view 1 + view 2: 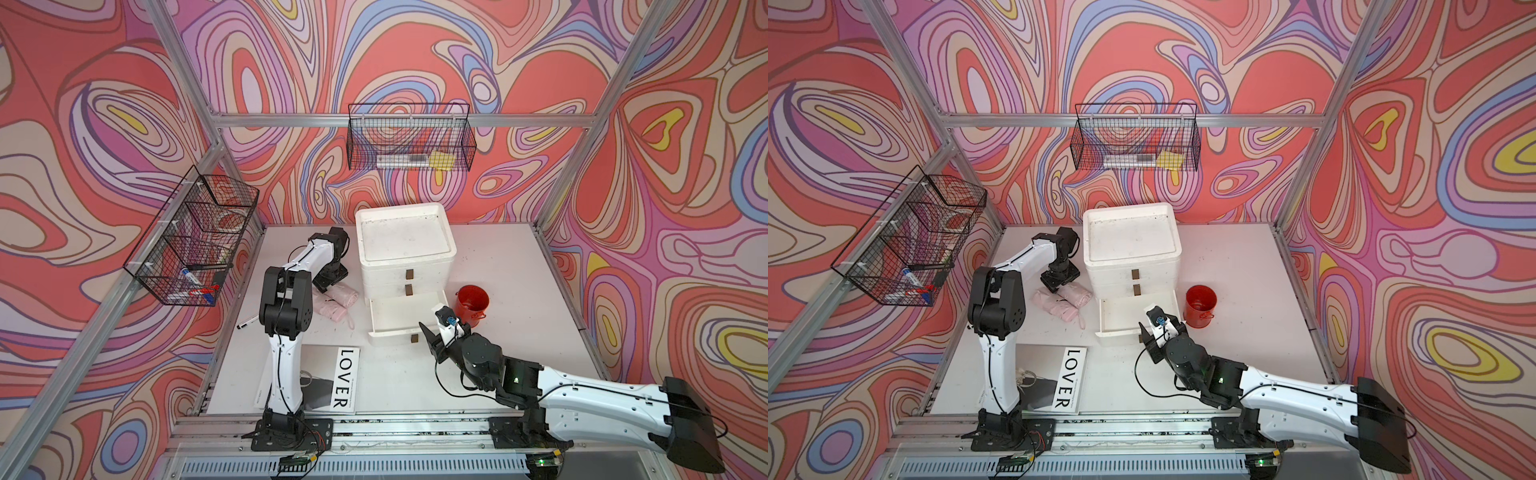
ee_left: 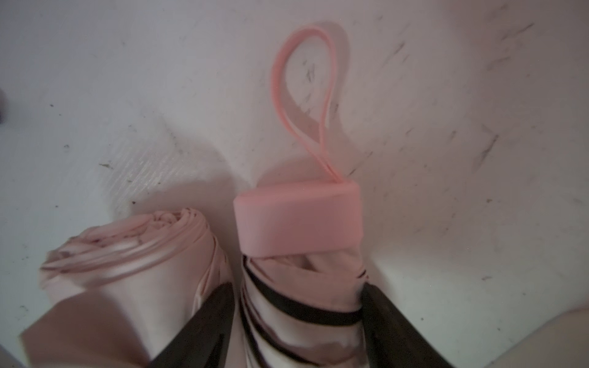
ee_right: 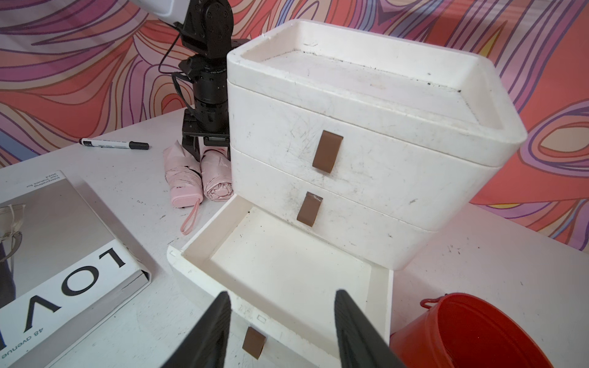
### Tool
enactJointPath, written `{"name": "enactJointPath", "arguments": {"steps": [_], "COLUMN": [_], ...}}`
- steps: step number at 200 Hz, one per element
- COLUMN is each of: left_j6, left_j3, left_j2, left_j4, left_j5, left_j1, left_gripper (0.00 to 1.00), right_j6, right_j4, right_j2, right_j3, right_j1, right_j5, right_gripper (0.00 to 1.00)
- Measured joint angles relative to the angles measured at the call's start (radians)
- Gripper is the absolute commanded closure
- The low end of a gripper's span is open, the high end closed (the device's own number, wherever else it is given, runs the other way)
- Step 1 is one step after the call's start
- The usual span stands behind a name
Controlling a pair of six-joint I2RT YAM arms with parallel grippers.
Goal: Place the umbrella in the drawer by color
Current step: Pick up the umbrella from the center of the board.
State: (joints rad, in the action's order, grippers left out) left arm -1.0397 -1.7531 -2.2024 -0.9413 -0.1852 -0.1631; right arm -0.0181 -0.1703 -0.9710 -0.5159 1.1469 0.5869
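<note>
a large book lies near left on the white table. its white cover strip reads "lover" in black capitals, and in the right wrist view smaller print reads "48 avenue" and "2024". left of the book's far end lies a marker, its label too small to read.

the folded pink umbrella, with a hard pink handle and wrist loop, lies on the table left of the white three-drawer chest. a rolled pink bundle touches it on the chest side. the left gripper stands over the umbrella, one finger at each side, one wedged between umbrella and bundle. i cannot tell whether the jaws are pinching it.

the bottom drawer is pulled out toward the near side. brown tabs serve as pulls. the right gripper hovers at its near front edge, jaws spread. a red metal bucket stands just right of the chest. wire baskets hang on the left wall and far wall. in both top views the left arm hides part of the book.
</note>
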Motion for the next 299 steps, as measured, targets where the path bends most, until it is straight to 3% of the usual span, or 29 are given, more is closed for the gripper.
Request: {"name": "enactJointPath", "arguments": {"steps": [30,81,107,141,165,185,230,244,251,260,299], "left_j6": [-0.009,-0.026,-0.026,0.0,0.026,0.057,0.161,0.209,0.234,0.26,0.323], "left_j3": [0.004,0.087,0.179,0.426,0.676,0.802,0.921,0.956,0.972,0.991,1.03], "left_j2": [-0.012,0.037,0.11,0.283,0.472,0.629,1.014,1.135,1.188,1.239,1.343], "left_j4": [0.013,0.102,0.187,0.406,0.595,0.672,0.834,0.897,0.933,0.975,1.127], "left_j5": [0.003,0.016,0.042,0.087,0.122,0.129,0.079,0.059,0.056,0.066,0.185], "left_j1": [0.003,0.008,0.019,0.027,0.028,0.026,-0.04,-0.109,-0.146,-0.186,-0.237], "left_gripper": [0.47,0.77,1.0,1.0,1.0,1.0,1.0,1.0,1.0,1.0,1.0], "right_j6": [0.002,0.006,0.01,0.024,0.04,0.051,0.04,0.023,0.013,0.001,-0.029], "right_j4": [-0.002,-0.003,-0.018,-0.038,-0.072,-0.108,-0.102,-0.1,-0.103,-0.108,-0.125], "right_j2": [-0.009,-0.026,-0.038,-0.066,-0.072,-0.072,-0.075,-0.081,-0.086,-0.092,-0.152], "right_j3": [0.0,0.0,0.0,0.0,0.011,0.034,-0.004,-0.042,-0.06,-0.085,-0.218], "right_j1": [0.0,0.0,0.0,0.0,0.0,0.0,0.0,0.0,0.0,0.0,-0.002], "right_j5": [0.0,0.008,0.013,0.016,0.018,0.021,-0.01,-0.048,-0.072,-0.113,-0.26], "right_gripper": [0.45,0.45,0.45,0.45,0.45,0.45,0.43,0.3,0.27,0.22,0.21]}}
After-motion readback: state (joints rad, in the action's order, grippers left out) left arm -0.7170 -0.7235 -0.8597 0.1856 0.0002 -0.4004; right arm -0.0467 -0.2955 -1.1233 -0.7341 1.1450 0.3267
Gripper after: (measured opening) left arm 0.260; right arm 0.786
